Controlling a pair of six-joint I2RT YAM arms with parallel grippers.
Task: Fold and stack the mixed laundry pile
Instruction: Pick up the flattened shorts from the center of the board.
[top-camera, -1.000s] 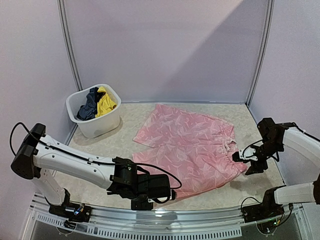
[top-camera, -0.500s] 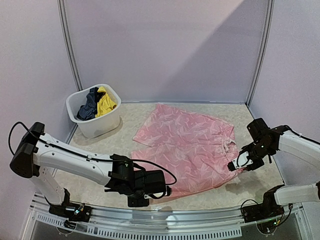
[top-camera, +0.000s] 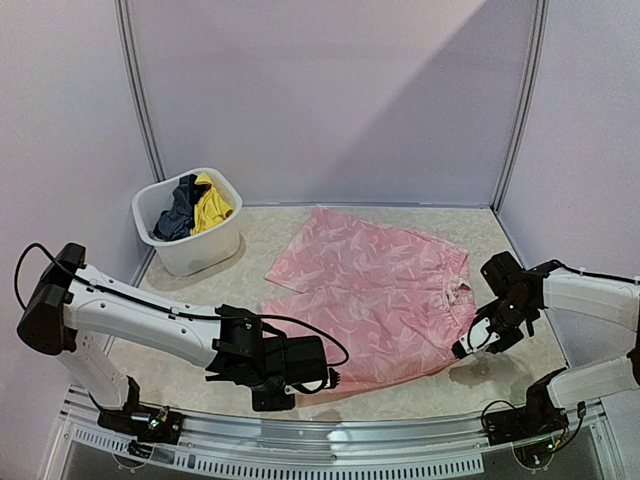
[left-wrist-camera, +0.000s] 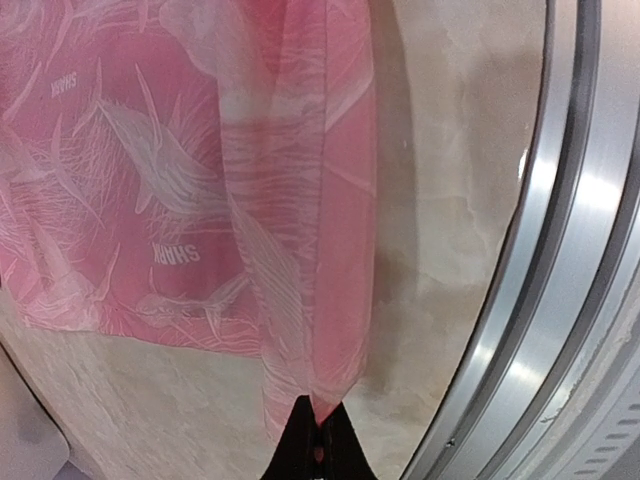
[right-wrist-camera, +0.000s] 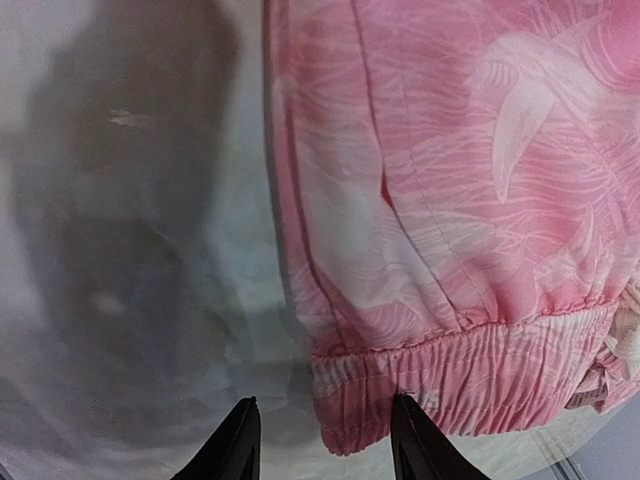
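- The tub (top-camera: 195, 255) stands at the far left of the table (top-camera: 250, 240), against the back corner
- Inside the tub a navy top (top-camera: 180, 212) lies bunched on the left and a yellow piece (top-camera: 212, 205) on the right, the two touching
- The pink piece (top-camera: 370, 290) is spread flat on the table to the right of the tub, apart from it, and reaches nearer to the arm bases than the tub does
- The left wrist view shows a pale print on the pink piece (left-wrist-camera: 150, 200), with the word SHARK
- The left gripper (top-camera: 330, 379) is lower in the top view than the tub and to its right, at the pink piece's near edge
- In its own view the left gripper (left-wrist-camera: 318, 450) has its fingers pressed together, pinching the hem corner, which is drawn up into a narrow fold
- The right gripper (top-camera: 461, 350) is well to the right of the tub, across the pink piece, at its gathered waistband
- In its own view the right gripper (right-wrist-camera: 323, 400) has its fingers spread; the waistband corner of the pink piece (right-wrist-camera: 450, 200) lies between them, up against one finger and clear of the other
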